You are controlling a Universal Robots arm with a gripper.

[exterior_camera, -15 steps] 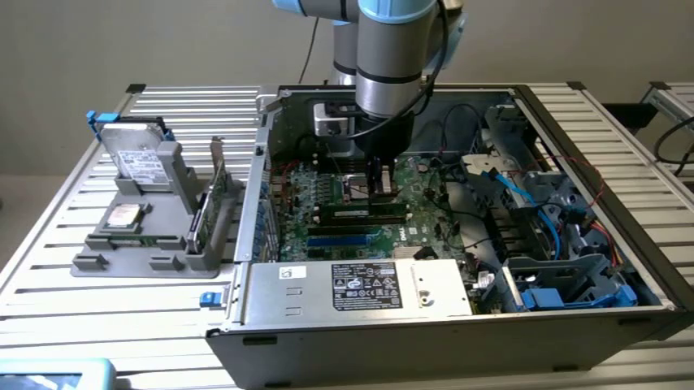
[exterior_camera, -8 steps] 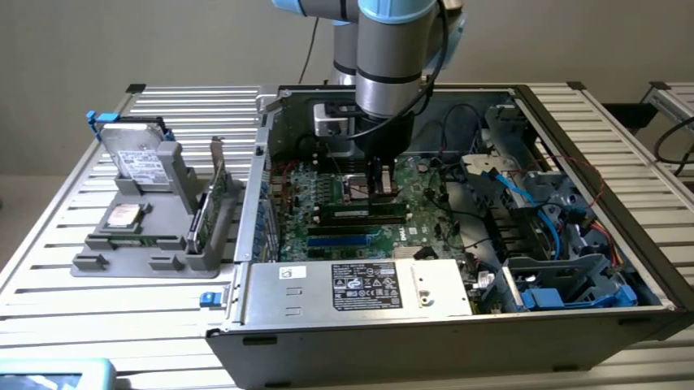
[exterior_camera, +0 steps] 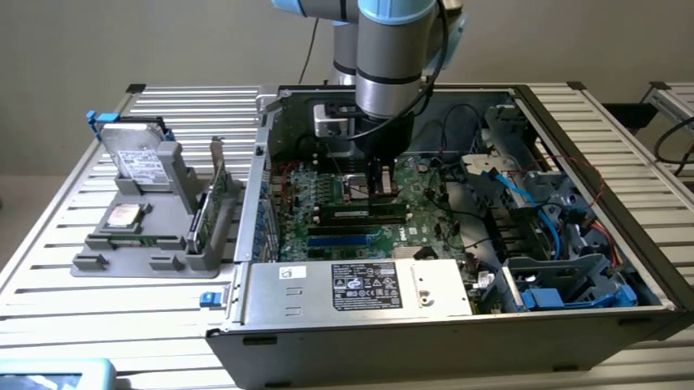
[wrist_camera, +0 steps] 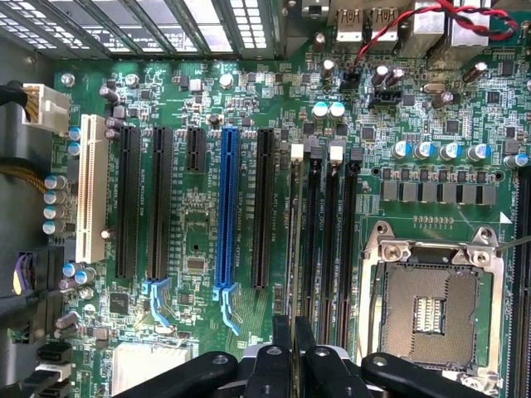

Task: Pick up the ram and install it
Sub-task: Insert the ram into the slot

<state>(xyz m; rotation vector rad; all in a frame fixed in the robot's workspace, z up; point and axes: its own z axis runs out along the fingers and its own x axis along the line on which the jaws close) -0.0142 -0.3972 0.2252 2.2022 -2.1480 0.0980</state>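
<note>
The ram (wrist_camera: pixel 295 249) shows edge-on as a thin green stick, standing along the outermost black memory slot (wrist_camera: pixel 313 224) of the motherboard. My gripper (wrist_camera: pixel 294 330) is shut on its upper edge, one finger on each side. In the exterior view the gripper (exterior_camera: pixel 379 193) reaches straight down into the open computer case (exterior_camera: pixel 542 122), and the ram (exterior_camera: pixel 363 213) lies as a narrow green strip directly beneath the fingers, at the row of memory slots. Whether it is fully seated I cannot tell.
The empty CPU socket (wrist_camera: pixel 427 311) lies beside the memory slots, with a blue expansion slot (wrist_camera: pixel 226 211) on the other side. A silver power supply (exterior_camera: pixel 358 284) fills the case front, with blue cables (exterior_camera: pixel 521 203) on the exterior view's right. A grey fixture (exterior_camera: pixel 141 244) outside holds a silver drive (exterior_camera: pixel 141 158) and a bracketed green card (exterior_camera: pixel 206 211).
</note>
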